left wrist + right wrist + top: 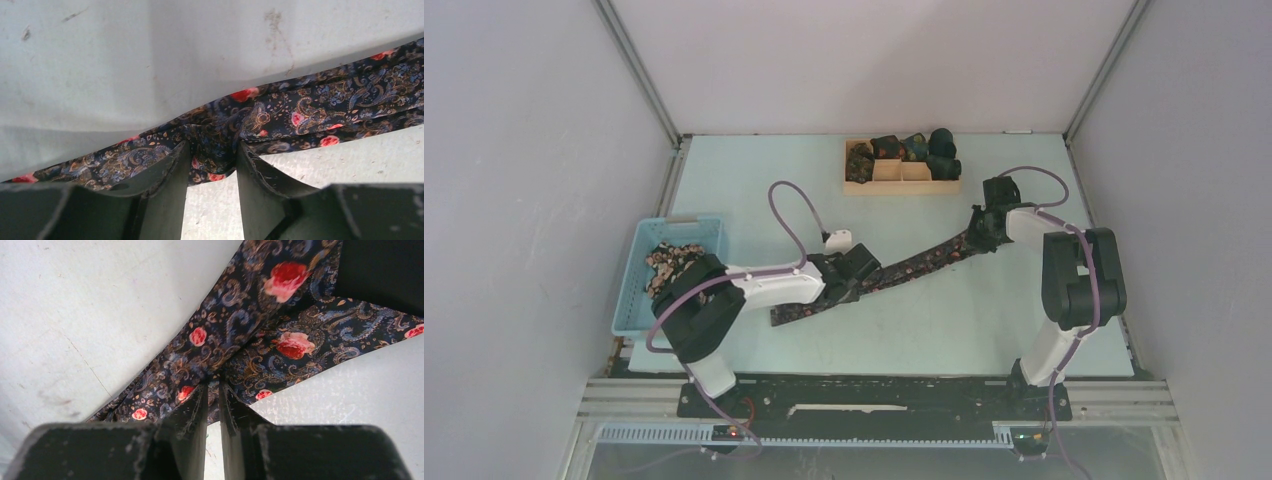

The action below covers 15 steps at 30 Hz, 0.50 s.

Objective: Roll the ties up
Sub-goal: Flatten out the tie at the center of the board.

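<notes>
**Both pincers on one flat tie, in front of the tray**

The tie [904,268] lay flat on the counter [754,190], slanting from its wide end just below the tray's [902,187] right corner down to its narrow end, well below and left of the tray. The right pincer [214,387] was narrow, nipping the fabric at the end nearest the tray. The left pincer [212,150], below the tray's left end, had a bunched fold of the cloth caught between its fingers [172,167], which stood partly apart. Rolled ties [942,165] sat in the tray. Loose ties [672,260] filled a blue basket [629,300] far left of the tray.
</notes>
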Available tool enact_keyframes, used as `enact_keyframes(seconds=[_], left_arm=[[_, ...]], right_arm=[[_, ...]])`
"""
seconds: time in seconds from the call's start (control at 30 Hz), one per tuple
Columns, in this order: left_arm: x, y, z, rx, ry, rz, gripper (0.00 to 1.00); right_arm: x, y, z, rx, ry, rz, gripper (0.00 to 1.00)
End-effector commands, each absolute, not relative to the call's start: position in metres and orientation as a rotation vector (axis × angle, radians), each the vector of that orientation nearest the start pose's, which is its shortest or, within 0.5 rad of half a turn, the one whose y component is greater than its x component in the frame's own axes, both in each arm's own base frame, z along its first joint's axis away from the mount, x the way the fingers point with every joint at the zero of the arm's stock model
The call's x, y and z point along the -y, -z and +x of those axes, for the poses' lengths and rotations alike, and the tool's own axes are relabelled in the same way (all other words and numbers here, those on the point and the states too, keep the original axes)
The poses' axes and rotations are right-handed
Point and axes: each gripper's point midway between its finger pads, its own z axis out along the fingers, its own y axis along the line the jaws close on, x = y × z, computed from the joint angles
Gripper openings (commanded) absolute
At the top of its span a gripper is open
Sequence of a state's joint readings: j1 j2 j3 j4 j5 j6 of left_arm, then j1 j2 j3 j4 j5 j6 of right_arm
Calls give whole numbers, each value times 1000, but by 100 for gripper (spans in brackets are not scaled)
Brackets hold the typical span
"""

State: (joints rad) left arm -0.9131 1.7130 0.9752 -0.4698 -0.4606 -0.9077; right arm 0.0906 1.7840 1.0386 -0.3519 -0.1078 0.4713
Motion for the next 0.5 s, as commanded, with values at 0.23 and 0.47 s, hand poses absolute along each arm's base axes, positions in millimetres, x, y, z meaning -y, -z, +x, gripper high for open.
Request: enact_keyframes(seconds=[0.23,0.47], left_arm=[[192,-20,220,-2571,-61,-168,44],[183,-19,213,-2569,-48,-174,42]], right_arm=[[-58,-4,366,-2693,-240,502,16],[-51,-1,365,-2698,-221,526,14]])
